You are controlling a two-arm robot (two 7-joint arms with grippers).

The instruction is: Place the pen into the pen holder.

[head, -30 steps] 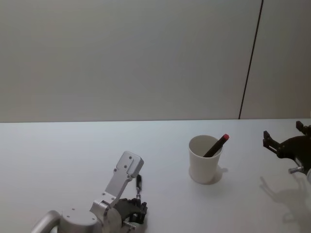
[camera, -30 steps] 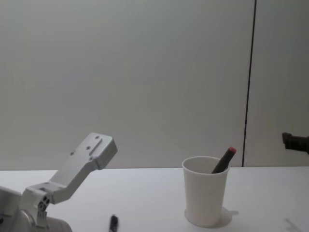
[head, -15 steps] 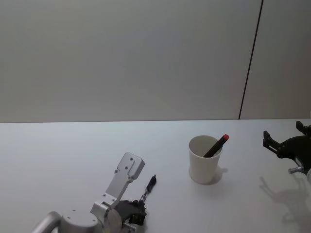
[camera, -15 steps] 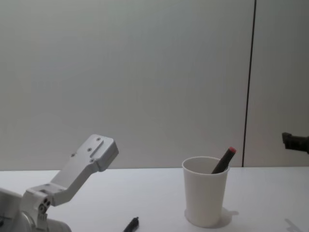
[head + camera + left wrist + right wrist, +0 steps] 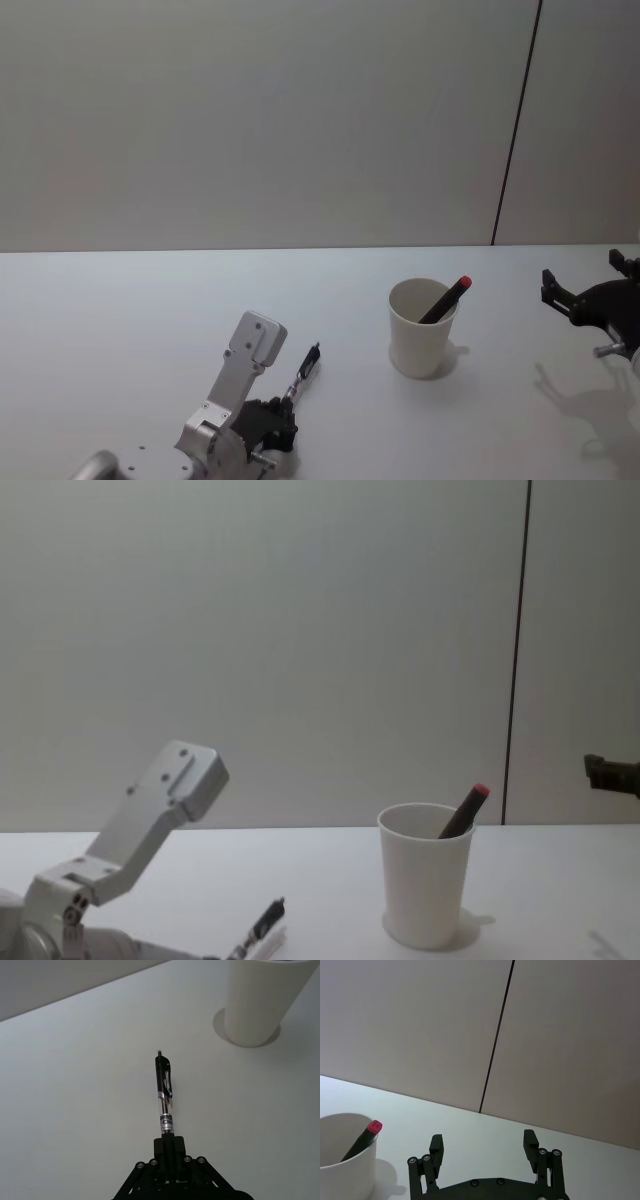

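The left claw (image 5: 169, 1142) is shut tight on one end of a black click pen (image 5: 164, 1091). The claw sits low near the front edge of the white worktop (image 5: 120, 310), a little left of the middle. The pen sticks out past the claw and points its click button toward the white paper cup (image 5: 421, 329). From the chest view the pen (image 5: 262, 923) tilts up a bit over the worktop. The pen and the cup are apart.

The cup stands upright near the middle of the worktop, a bit to the right. A red-tipped pen (image 5: 447, 298) leans inside it, with the red end poking over the rim on the right side.

The right claw (image 5: 483, 1143) is wide open and holds nothing. It hangs over the right edge of the worktop, well away from the cup.

The worktop is plain and smooth. Behind it is a pale grey wall (image 5: 250, 120). A thin dark line (image 5: 516, 130) runs down the wall on the right.
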